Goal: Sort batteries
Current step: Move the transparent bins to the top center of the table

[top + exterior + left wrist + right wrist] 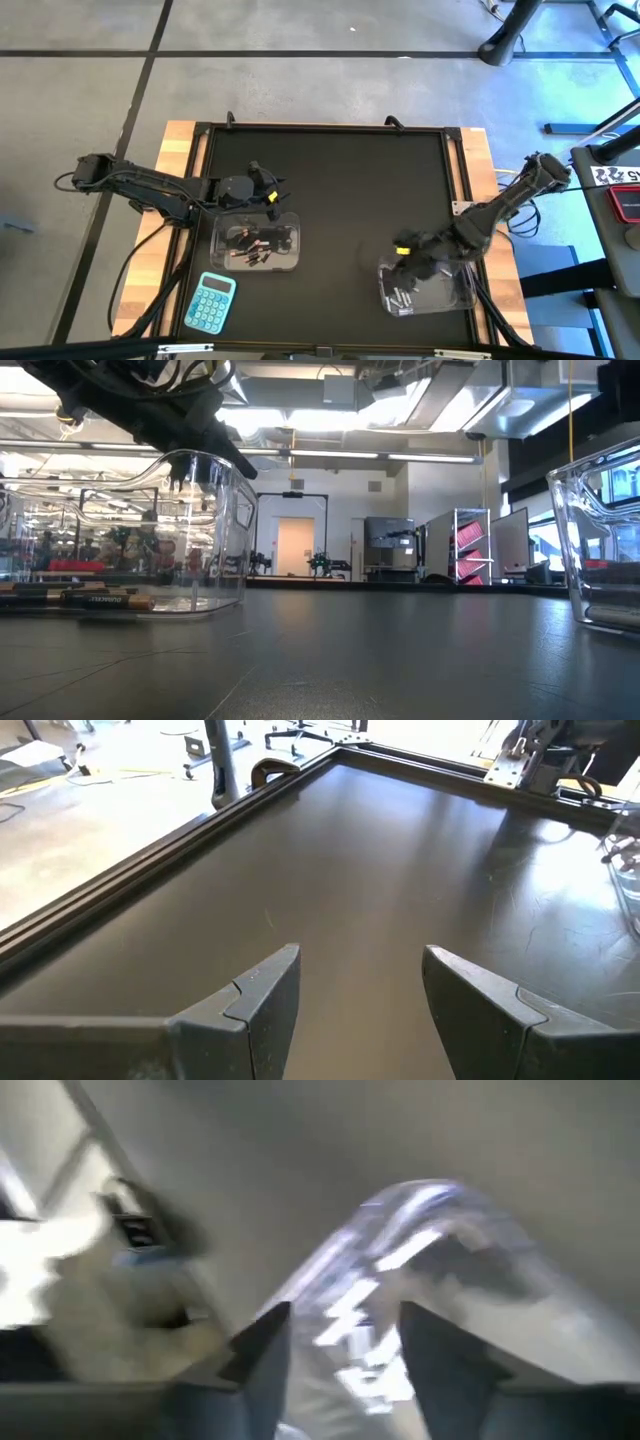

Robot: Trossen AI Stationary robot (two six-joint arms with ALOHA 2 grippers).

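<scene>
L gripper (272, 190) hung w/ fingers spread, empty, at far edge of L tub (290, 225). Dark batteries (255, 245) lay in that tub, just near-side of the claw, long axes mostly L-R; L arm clearly nearer. R gripper (408, 262) sat over R tub (465, 290), fingers parted, nothing pinched; silvery batteries (402, 297) lay below it in the tub's L part.

Batteries (256, 246) lie jumbled (dark ones, mostly) in tub.
</scene>
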